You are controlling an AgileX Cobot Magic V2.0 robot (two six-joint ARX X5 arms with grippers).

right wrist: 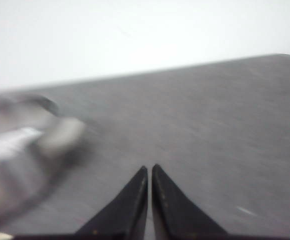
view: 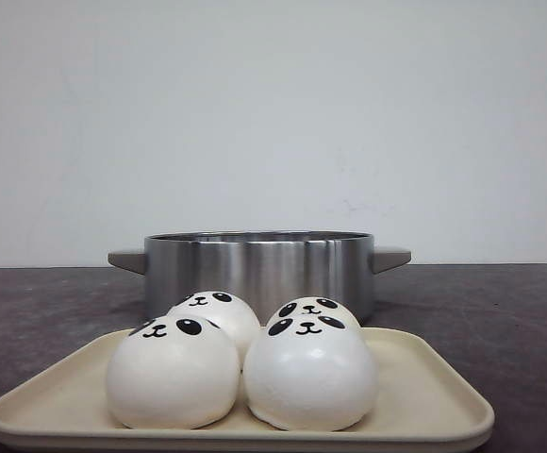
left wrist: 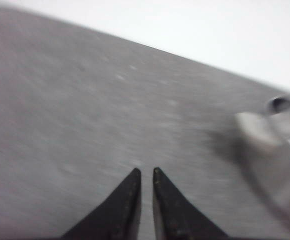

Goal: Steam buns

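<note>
- Ahead of you a plain white wall (view: 273, 113) fills the whole upper half of the front view, bare and evenly lit.
- You're over a dark grey, faintly speckled table (view: 500, 311); its far edge meets the wall in a straight line.
- Beyond your left claw's tips the same grey surface (left wrist: 85, 125) runs blurred to the pale wall (left wrist: 210, 30).
- Beyond your right claw's tips, grey tabletop (right wrist: 225, 130) again, white wall (right wrist: 135, 35) behind, and a rounded table corner at the far edge.
- Light is soft and diffuse, shadows faint.
</note>
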